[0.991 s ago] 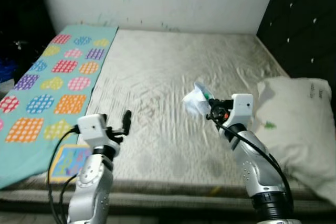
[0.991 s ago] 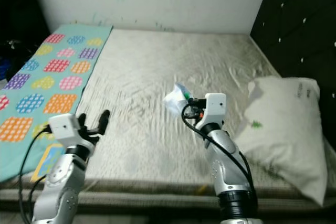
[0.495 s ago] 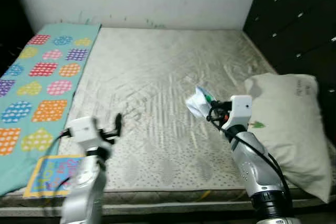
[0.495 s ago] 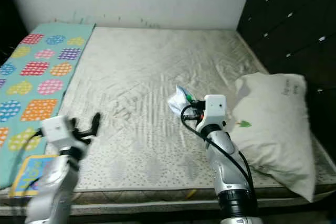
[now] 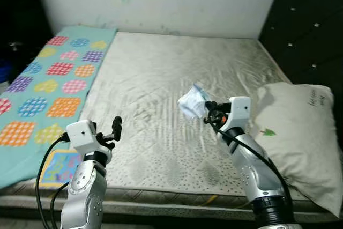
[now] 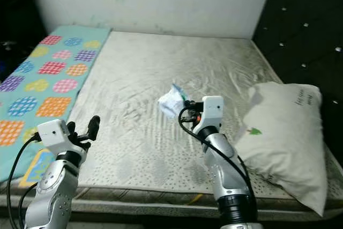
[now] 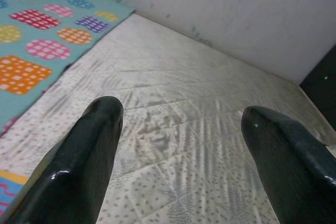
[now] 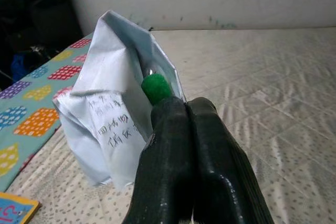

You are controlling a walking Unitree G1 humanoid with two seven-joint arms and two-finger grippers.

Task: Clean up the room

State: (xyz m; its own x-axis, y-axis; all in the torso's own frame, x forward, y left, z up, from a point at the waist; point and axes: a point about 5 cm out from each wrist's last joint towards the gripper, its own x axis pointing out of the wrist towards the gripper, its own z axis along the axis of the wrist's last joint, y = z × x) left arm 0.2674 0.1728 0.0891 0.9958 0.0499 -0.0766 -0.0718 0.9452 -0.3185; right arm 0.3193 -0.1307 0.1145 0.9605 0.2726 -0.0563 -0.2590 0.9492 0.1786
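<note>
Holding: right gripper [image 8: 184, 109], its two black fingers pressed together on one crumpled paper [image 8: 113, 114] with handwriting, raised above the middle of the mattress [image 5: 161, 79].
Green bit: one small green piece [image 8: 156, 87] shows just at the fingertips, against the paper.
Left gripper [image 7: 178, 124]: two fingers spread wide, nothing between them, over the mattress's near left part.
Bedding: one pillow [image 5: 300, 132] at the right; one patterned sheet [image 5: 48, 79] along the left.
Book: one [image 5: 61, 167] at the near left corner.
</note>
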